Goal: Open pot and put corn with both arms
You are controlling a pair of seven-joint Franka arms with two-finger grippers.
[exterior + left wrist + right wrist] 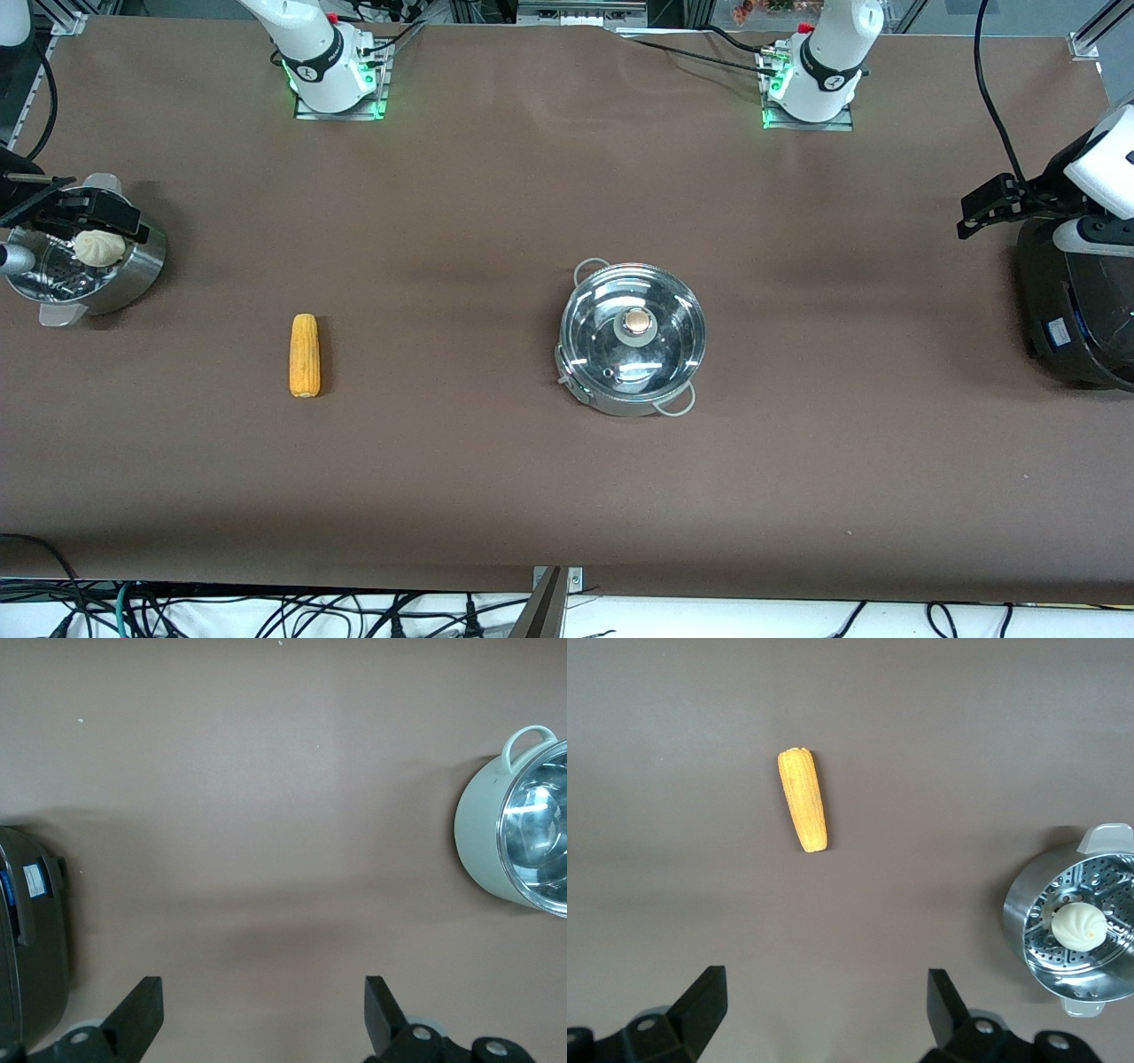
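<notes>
Grippers first. Left gripper (997,206) hangs at the frame's edge on the left arm's end, over the table (496,478) just beside the black rice cooker (1072,310). Its fingers (142,1010) are spread wide with nothing between them. Right gripper (97,211) sits at the opposite frame edge, over the steel steamer pot (146,266) that carries a white bun (99,247). Its fingers (704,1005) are also spread wide and hold nothing.

Task items:
- The pot (633,338) stands near the frame's centre, a little toward the left arm's end. The glass lid (673,341) is seated and its copper knob (634,322) is upright in the middle.
- The corn (304,355) lies flat on bare table in the middle band of the frame, toward the right arm's end. It is well apart from the pot, with its long axis running roughly top to bottom of the frame.

Judgement: nothing has started and the lid is on.

Notes for doing the step well:
- Lid goes to the left arm, corn to the right.
- Centre the left gripper over the knob, descend straight and close low on the stem. The knob is small and the glass is likely slick.
- Lift vertically so the rim clears without dragging the pot, which looks light.
- Turn the right gripper to close across the cob's short axis near its middle, since the cob may roll.
- Keep the lid off to one side so the right arm has a free path over the pot.
</notes>
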